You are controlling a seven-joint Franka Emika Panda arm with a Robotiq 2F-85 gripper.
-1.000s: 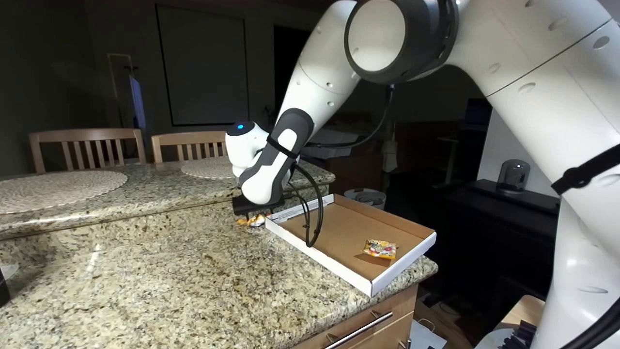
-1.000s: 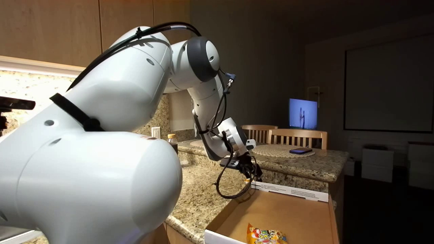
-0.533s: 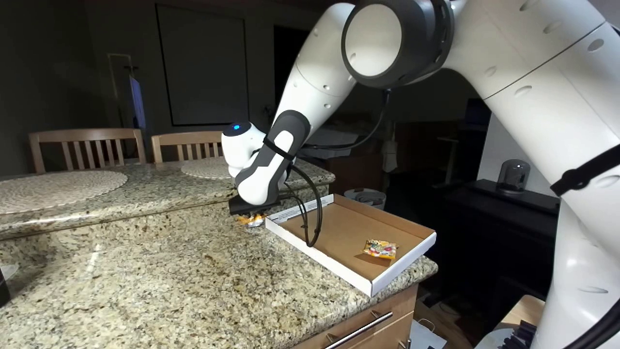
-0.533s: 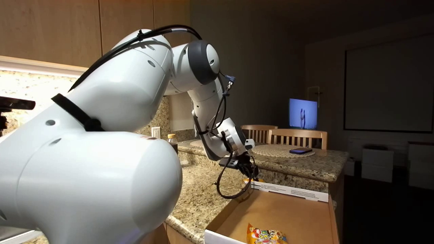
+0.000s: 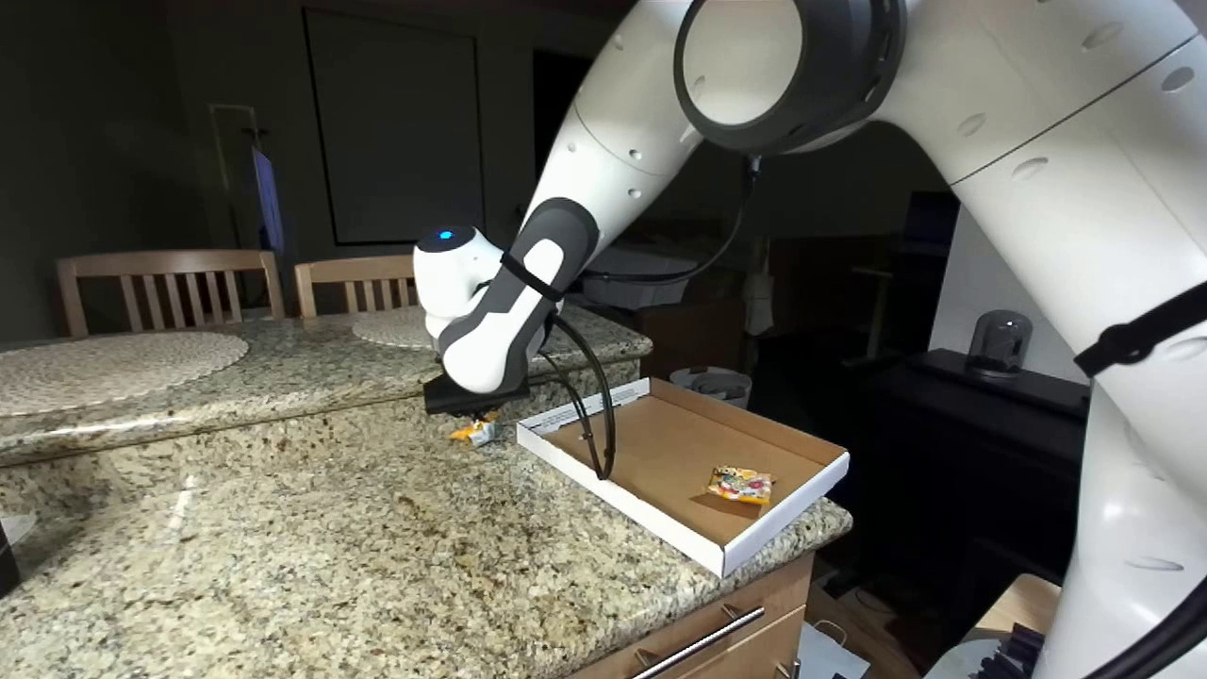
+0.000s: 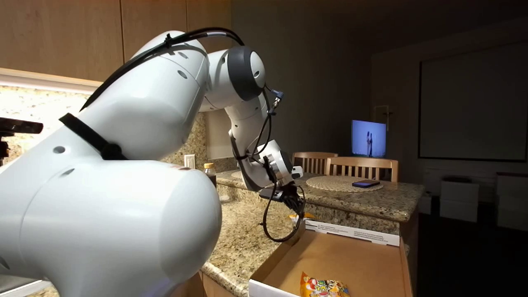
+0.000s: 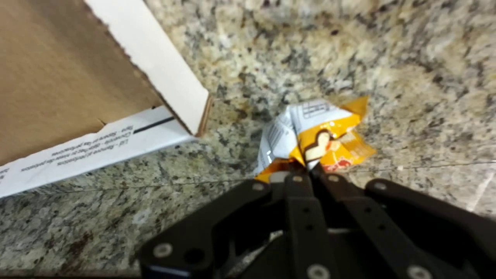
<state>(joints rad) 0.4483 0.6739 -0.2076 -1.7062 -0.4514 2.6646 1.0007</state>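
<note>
The claw [image 7: 312, 172] is clamped tight on 1 crumpled orange-and-white packet [image 7: 312, 135], just beside a corner of the box [image 7: 58, 85]; whether the packet touches the counter [image 7: 248, 77], I cannot tell. Its small print is too blurred to read. The shallow, open box holds 1 orange bag [image 5: 740, 485] with cartoon figures; the flap [image 7: 97, 151] reads "Lid - Remove at perforations", upside down in the wrist view. Farther off stands a dark bottle [image 6: 210, 172] with a tan cap.

Shallow white-and-brown cardboard box [image 7: 97, 151]: upside down in wrist view, I make out "Lid - Remove at perforations", plus "Couvercle" and "Tapa" lines. Crumpled orange-and-white shiny packet [image 7: 316, 133]: print too small to read.
</note>
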